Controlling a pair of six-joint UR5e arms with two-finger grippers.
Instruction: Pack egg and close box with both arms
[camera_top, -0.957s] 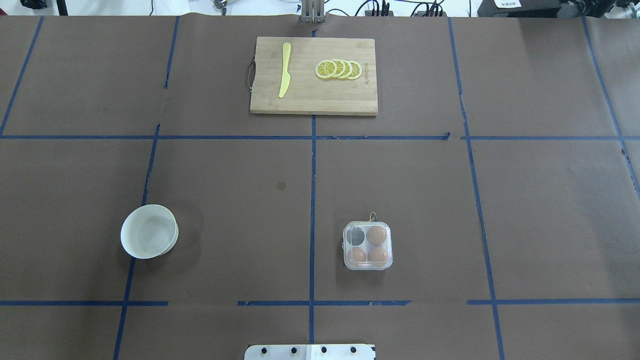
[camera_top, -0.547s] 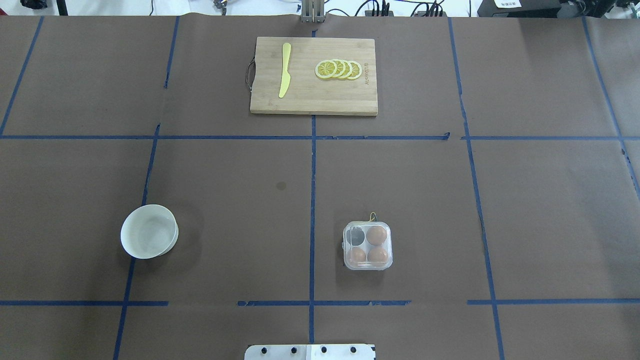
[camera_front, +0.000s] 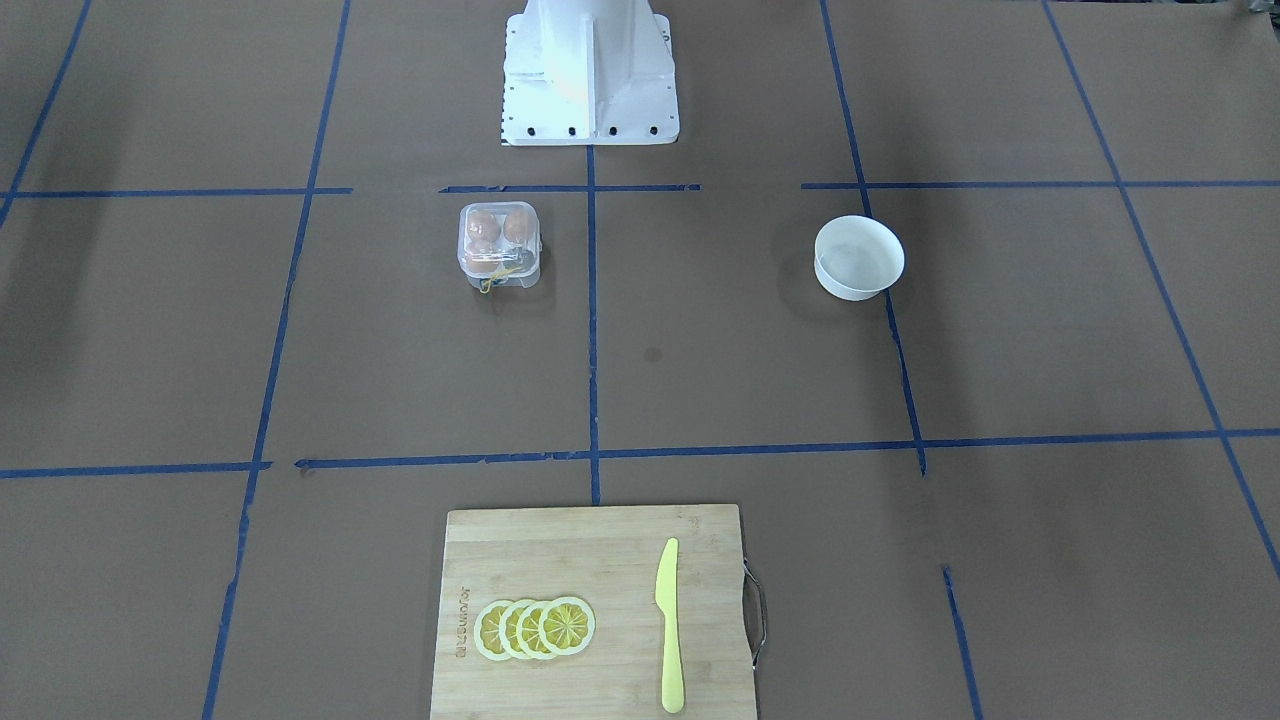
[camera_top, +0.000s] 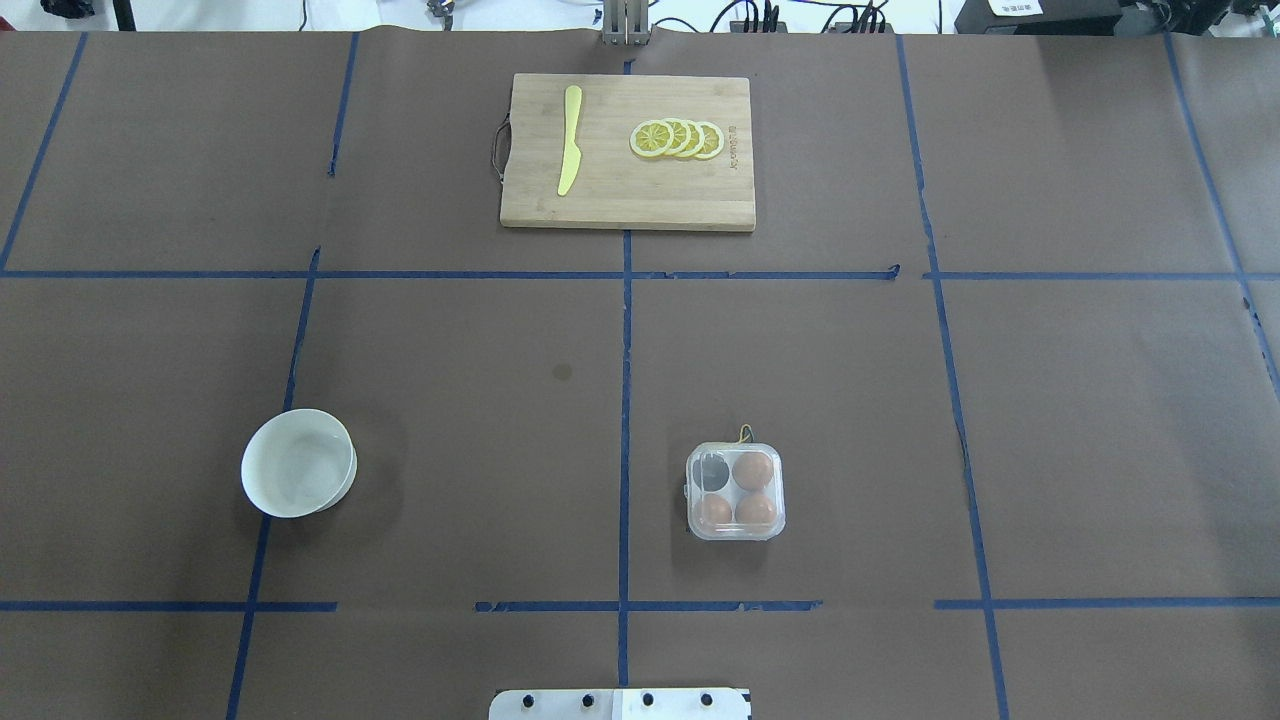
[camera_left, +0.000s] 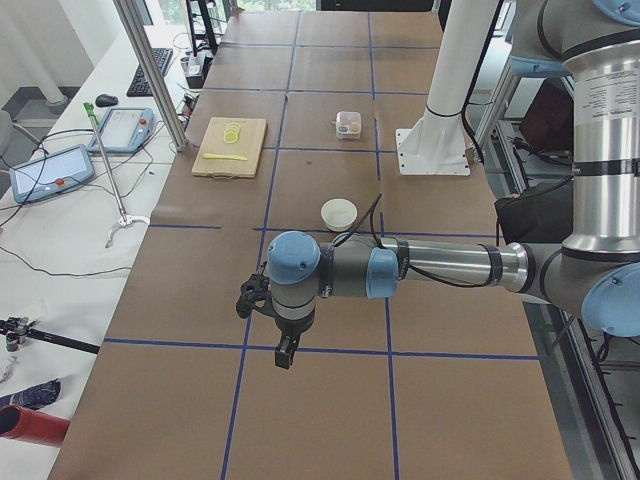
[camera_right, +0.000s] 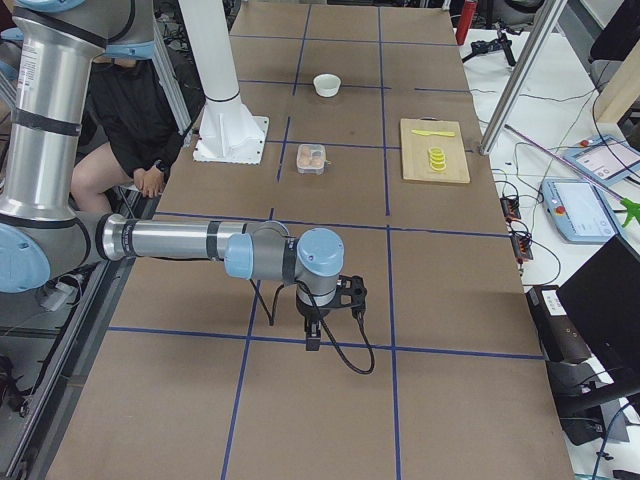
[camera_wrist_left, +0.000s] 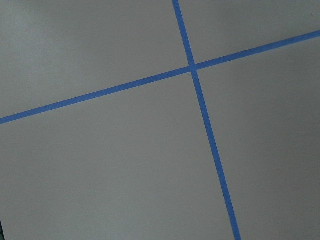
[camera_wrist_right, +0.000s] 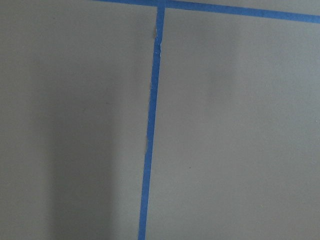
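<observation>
The clear box (camera_top: 735, 535) stands right of the table's middle line, near the robot's side, and also shows in the front view (camera_front: 525, 270). Its lid lies over the cups, with the yellowish tie (camera_front: 490, 278) on the far side. Three like brown eggs sit in it (camera_top: 752, 470) (camera_top: 715, 511) (camera_top: 757, 510); the fourth cup (camera_top: 711, 471) looks dark and empty. The left gripper (camera_left: 284, 356) hangs over bare table at the left end, far from the box. The right gripper (camera_right: 312, 338) hangs likewise at the right end. I cannot tell whether either is open or shut.
An empty white bowl (camera_top: 298, 463) stands left of centre. A wooden cutting board (camera_top: 620, 195) with a yellow knife (camera_top: 569, 140) and lemon slices (camera_top: 678, 138) lies at the far edge. The white pedestal base (camera_front: 588, 90) is at the near edge.
</observation>
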